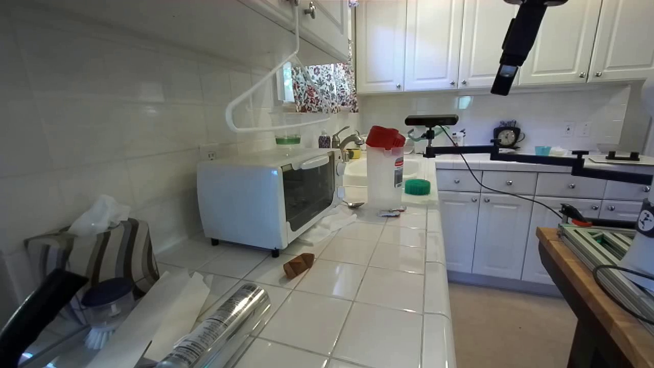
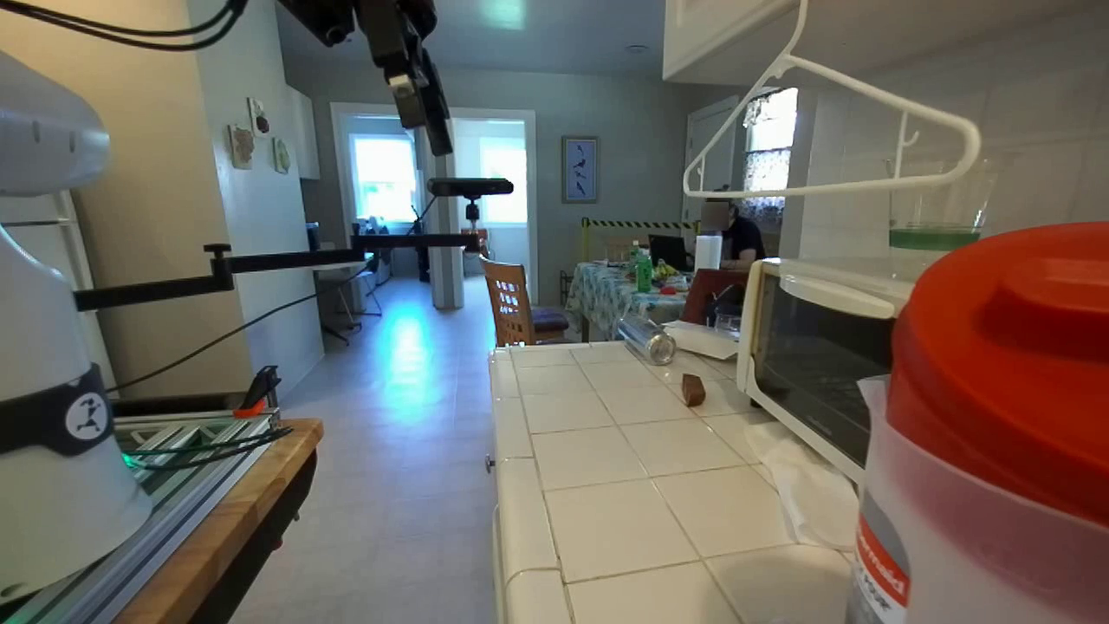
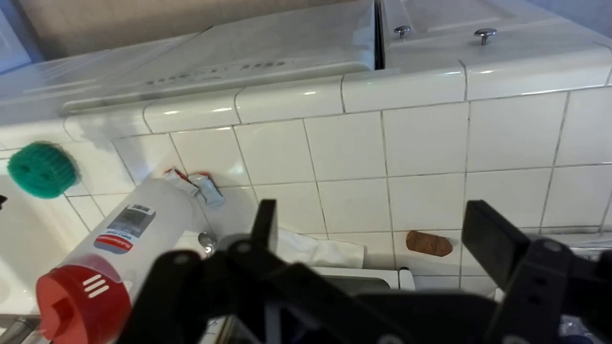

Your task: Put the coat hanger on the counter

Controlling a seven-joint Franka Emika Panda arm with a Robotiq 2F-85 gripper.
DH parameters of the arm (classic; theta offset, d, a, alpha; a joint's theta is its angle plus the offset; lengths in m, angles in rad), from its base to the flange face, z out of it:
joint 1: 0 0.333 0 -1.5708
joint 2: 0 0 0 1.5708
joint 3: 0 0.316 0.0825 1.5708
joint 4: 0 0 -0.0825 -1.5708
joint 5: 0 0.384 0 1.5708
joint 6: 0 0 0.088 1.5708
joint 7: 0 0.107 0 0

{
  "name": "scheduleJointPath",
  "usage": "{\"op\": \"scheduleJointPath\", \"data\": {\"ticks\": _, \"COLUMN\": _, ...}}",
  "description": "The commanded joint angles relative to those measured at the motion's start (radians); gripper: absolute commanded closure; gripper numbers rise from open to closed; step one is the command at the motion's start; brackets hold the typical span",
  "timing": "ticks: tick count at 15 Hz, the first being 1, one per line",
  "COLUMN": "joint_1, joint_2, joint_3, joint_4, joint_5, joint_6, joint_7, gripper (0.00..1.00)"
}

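Note:
The white coat hanger hangs from a cabinet knob above the microwave. It also shows in an exterior view, where its hook top is cut off. The white tiled counter runs beneath; it shows in an exterior view and the wrist view. My gripper is open and empty in the wrist view, with its fingers wide apart. In both exterior views the gripper is high up, apart from the hanger, on the robot's side of the counter. The hanger is out of the wrist view.
The white microwave stands below the hanger, with a cup on top. A red-lidded pitcher, green scrubber, brown block, foil roll and tissue box are on the counter. The upper cabinet overhangs.

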Motion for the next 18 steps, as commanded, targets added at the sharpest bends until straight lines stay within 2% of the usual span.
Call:
{"op": "scheduleJointPath", "data": {"ticks": 1, "joint_1": -0.072, "joint_2": 0.018, "joint_3": 0.004, "joint_4": -0.009, "joint_5": -0.087, "joint_6": 0.023, "joint_7": 0.060, "gripper": 0.00}}
{"op": "scheduleJointPath", "data": {"ticks": 5, "joint_1": -0.213, "joint_2": 0.120, "joint_3": -0.073, "joint_4": -0.058, "joint_5": -0.197, "joint_6": 0.187, "joint_7": 0.070, "gripper": 0.00}}
{"op": "scheduleJointPath", "data": {"ticks": 8, "joint_1": -0.269, "joint_2": 0.237, "joint_3": -0.123, "joint_4": -0.056, "joint_5": -0.225, "joint_6": 0.358, "joint_7": 0.054, "gripper": 0.00}}
{"op": "scheduleJointPath", "data": {"ticks": 14, "joint_1": -0.288, "joint_2": 0.365, "joint_3": -0.161, "joint_4": -0.022, "joint_5": -0.238, "joint_6": 0.595, "joint_7": 0.021, "gripper": 0.00}}
{"op": "scheduleJointPath", "data": {"ticks": 18, "joint_1": -0.284, "joint_2": 0.350, "joint_3": -0.157, "joint_4": -0.030, "joint_5": -0.225, "joint_6": 0.583, "joint_7": 0.039, "gripper": 0.00}}
